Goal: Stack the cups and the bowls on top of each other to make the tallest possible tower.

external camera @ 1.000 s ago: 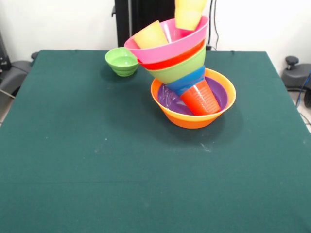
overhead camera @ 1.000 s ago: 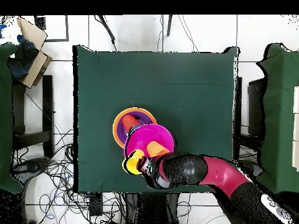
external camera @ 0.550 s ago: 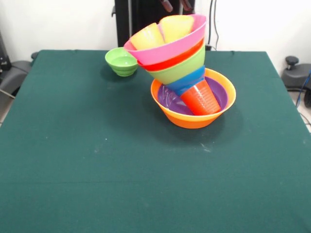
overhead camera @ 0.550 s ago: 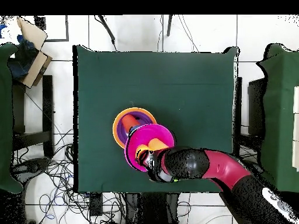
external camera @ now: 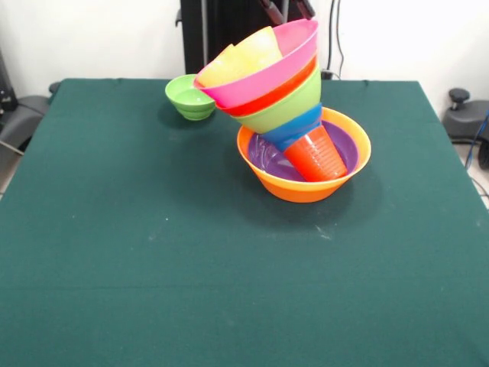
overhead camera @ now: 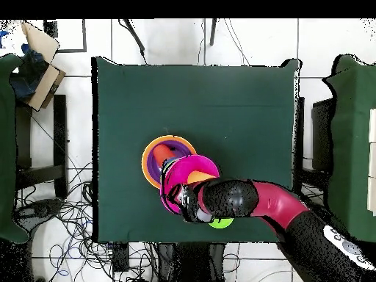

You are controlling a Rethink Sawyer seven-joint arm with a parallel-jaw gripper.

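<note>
Front view: the tower stands on the green worktop toward the far edge, right of centre. Its base is the large orange bowl, upright, with the purple bowl nested inside. A red-orange cup stands mouth-down in that, and on it, tilted hard to the left, sit a blue bowl, a green bowl, a red-orange bowl and the pink bowl. Two yellow cups lie inside the pink bowl. Only the tips of the claw show at the top edge, just above the pink rim and apart from it; cannot tell how far open, nothing seen in its hold. Small green bowl sits alone near the far edge, just left of the tower.

Count: seven bowls, three cups.

Overhead view: the arm covers part of the pink bowl; the orange bowl shows beyond it, toward the middle of the worktop
</note>
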